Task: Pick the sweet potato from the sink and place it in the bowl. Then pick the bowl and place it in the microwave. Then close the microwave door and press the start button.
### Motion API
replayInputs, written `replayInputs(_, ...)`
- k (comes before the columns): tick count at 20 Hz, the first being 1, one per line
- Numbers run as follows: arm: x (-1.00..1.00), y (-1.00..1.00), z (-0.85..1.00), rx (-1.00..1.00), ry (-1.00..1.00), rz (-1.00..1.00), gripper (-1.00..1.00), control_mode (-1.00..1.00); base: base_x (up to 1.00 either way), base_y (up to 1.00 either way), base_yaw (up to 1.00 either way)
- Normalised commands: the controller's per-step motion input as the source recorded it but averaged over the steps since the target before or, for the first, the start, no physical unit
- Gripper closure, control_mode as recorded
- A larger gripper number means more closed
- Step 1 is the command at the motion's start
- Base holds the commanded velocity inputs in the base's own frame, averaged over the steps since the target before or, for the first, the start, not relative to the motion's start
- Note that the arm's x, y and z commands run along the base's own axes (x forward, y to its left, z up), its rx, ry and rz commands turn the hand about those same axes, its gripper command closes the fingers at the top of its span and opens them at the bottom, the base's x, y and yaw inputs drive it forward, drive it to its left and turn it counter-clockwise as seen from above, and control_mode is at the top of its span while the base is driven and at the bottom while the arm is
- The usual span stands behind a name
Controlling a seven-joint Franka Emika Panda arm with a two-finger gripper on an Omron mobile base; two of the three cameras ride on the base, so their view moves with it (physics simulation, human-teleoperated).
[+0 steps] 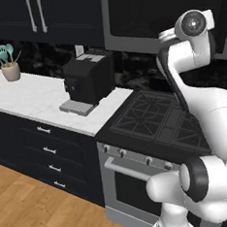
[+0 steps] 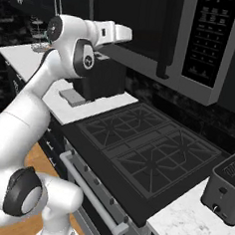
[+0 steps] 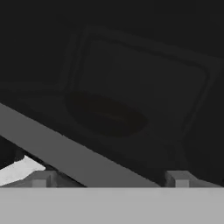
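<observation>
Hand view: the pincer (image 3: pixel 110 179) was seen at 6 o'clock with its two tips spread wide and nothing held between them.
Microwave door: the microwave door (image 3: pixel 131 87) was faced closely by the pincer, its grey lower frame crossing from 9 to 6 o'clock; in the right base view it appeared shut.
Bowl: a dim dark oval, judged to be the bowl (image 3: pixel 105 116), was made out behind the glass near the centre.
Sweet potato: it could not be told apart inside that dim oval.
Right base view: the microwave (image 2: pixel 211 99) was hung above the stove (image 2: pixel 147 147), with its control panel (image 2: pixel 211 39) at 2 o'clock and the door handle (image 2: pixel 165 43) near 12 o'clock.
Step judged: only the start button seemed left to be pressed.
Risk, reach: the arm's end was placed near 12 o'clock, well apart from the panel, so a long sideways sweep was called for and the handle could be clipped on the way.
Risk, wrong key: with tips spread this wide, a neighbouring key could be struck, or the start button straddled and missed.
Risk, latch: if the door was not fully latched, the press could be wasted.
Risk, counter: the coffee machine (image 1: pixel 88 78) on the counter (image 1: pixel 31 96) could be brushed by the elbow.
</observation>
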Motion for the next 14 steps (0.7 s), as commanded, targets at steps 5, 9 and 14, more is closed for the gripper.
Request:
replayInputs(5, -0.94, 0.07, 0.21, 0.1, -0.01, -0.18, -1.0, -1.0, 0.0, 0.0, 0.0)
replayInputs(9, -1.0, 0.06, 0.05, 0.09, 0.0, -0.1, 1.0, -1.0, 0.0, 0.0, 0.0)
replayInputs(14, -0.91, -0.12, 0.0, 0.04, -0.05, -0.01, 1.0, -1.0, 0.0, 0.0, 0.0)
